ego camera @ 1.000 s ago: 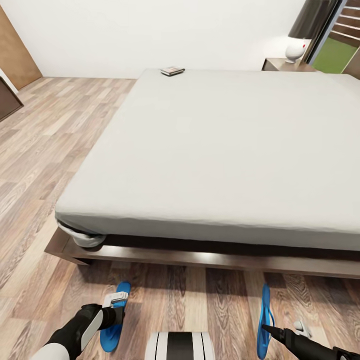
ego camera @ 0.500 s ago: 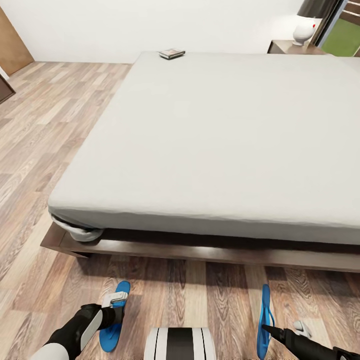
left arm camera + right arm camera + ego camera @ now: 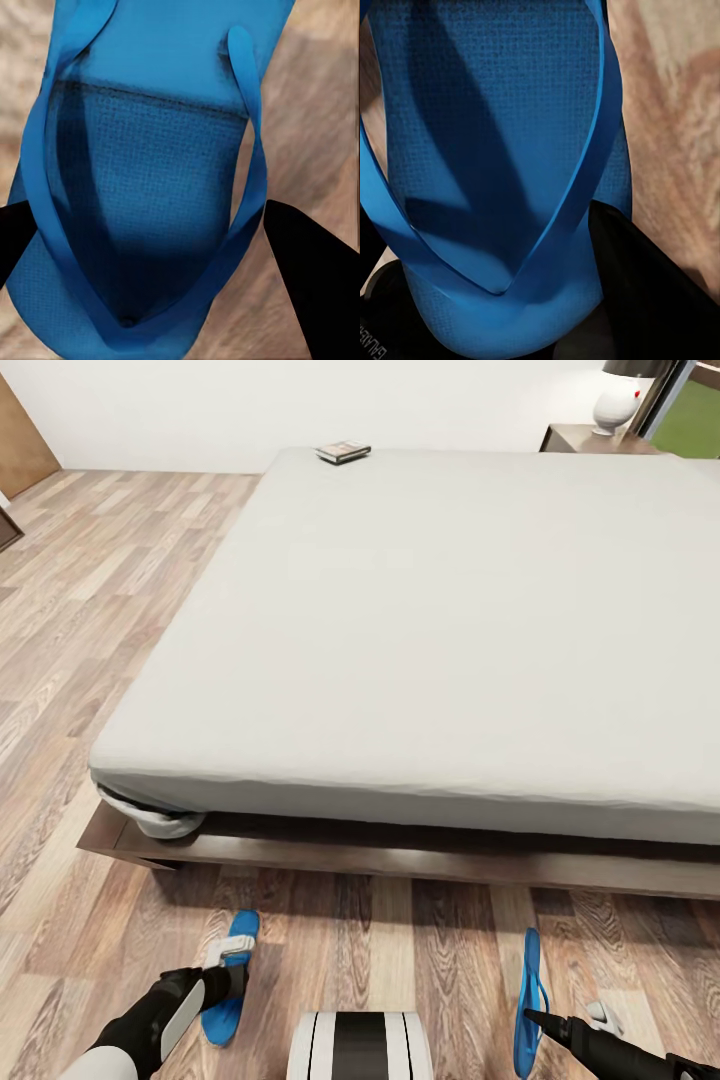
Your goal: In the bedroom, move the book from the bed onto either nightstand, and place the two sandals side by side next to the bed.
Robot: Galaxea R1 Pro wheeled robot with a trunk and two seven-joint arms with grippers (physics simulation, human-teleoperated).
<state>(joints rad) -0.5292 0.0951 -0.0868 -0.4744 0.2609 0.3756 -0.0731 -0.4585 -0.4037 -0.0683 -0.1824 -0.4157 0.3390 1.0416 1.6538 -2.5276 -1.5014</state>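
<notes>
While both arms reach low near the bed [image 3: 420, 620] foot, our L gripper [image 3: 161, 247] jaws stand wide, gripping the L sandal [image 3: 228, 978] by its straps. R gripper [image 3: 502, 315] is clamped on the R sandal [image 3: 529, 1000], held on edge. Both bright blue, thin thong straps. Book [image 3: 343, 452] lies at far mattress edge; nightstand [image 3: 590, 440] far right.

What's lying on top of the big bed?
Just the book, lying flat near the far edge of the bed. The rest of the mattress looks bare. Under the mattress a dark wooden frame shows; beneath that stays hidden.
</notes>
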